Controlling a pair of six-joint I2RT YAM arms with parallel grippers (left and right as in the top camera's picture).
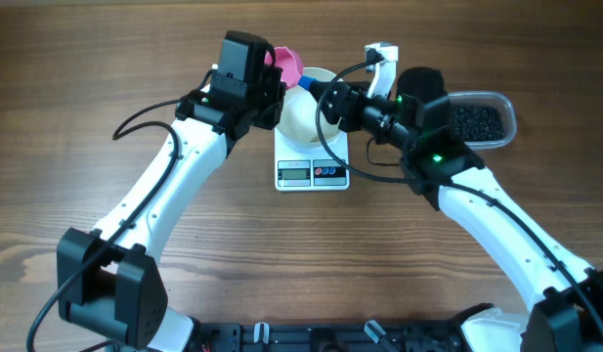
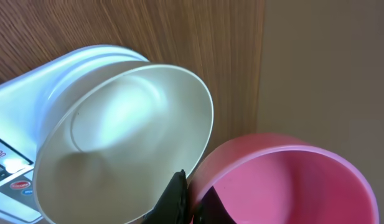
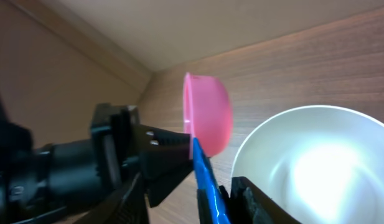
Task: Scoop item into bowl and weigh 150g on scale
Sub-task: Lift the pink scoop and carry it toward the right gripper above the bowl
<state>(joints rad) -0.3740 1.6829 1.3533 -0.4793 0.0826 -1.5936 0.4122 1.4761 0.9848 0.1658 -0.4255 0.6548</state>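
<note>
- Left claw point(image 2: 190, 198)?
- Clenched on the rim of the pink scoop point(image 3: 210, 118) — arm stretched forward, wrist beside the bowl point(image 3: 316, 162).
- Right claw point(image 3: 190, 196)?
- Released, jaws astride the blue handle point(image 3: 207, 177) — forearm angled in from the right.
- Bowl, beads point(image 1: 477, 121)?
- On the scale point(image 1: 312, 174); in the clear tub point(image 1: 506, 108).

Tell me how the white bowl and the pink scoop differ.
The white bowl is wider than the pink scoop. The bowl stands on the scale; the scoop is held up in the left claw. The scoop has a blue handle; the bowl has none. Both look empty.
</note>
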